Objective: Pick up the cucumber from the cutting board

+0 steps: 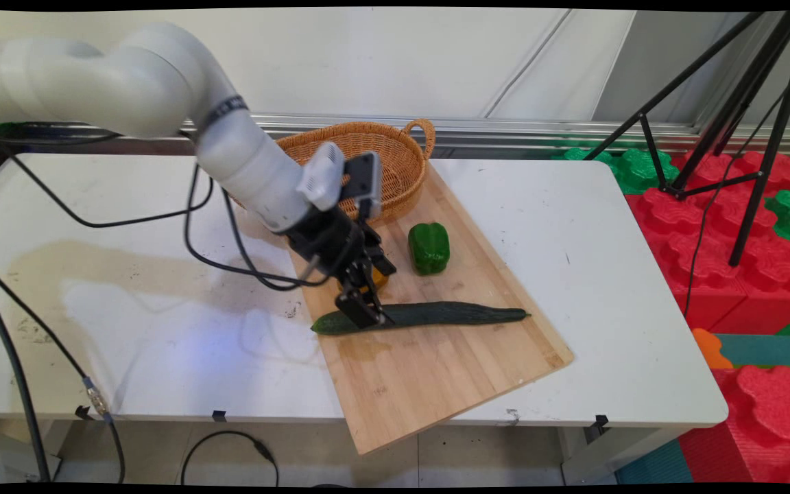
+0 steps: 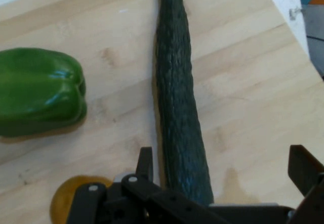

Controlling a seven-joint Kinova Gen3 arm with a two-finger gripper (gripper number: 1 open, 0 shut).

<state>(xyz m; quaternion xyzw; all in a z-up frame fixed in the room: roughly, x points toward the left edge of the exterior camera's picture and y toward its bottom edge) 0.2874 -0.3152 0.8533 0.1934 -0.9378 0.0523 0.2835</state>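
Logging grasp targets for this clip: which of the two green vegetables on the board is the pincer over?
The cucumber, long, dark and lying flat. The open pincer straddles its end, one finger either side. The squat, glossy green pepper sits apart, off to one side.

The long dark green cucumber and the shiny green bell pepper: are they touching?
Apart. The hand view shows bare wooden board between the cucumber and the pepper.
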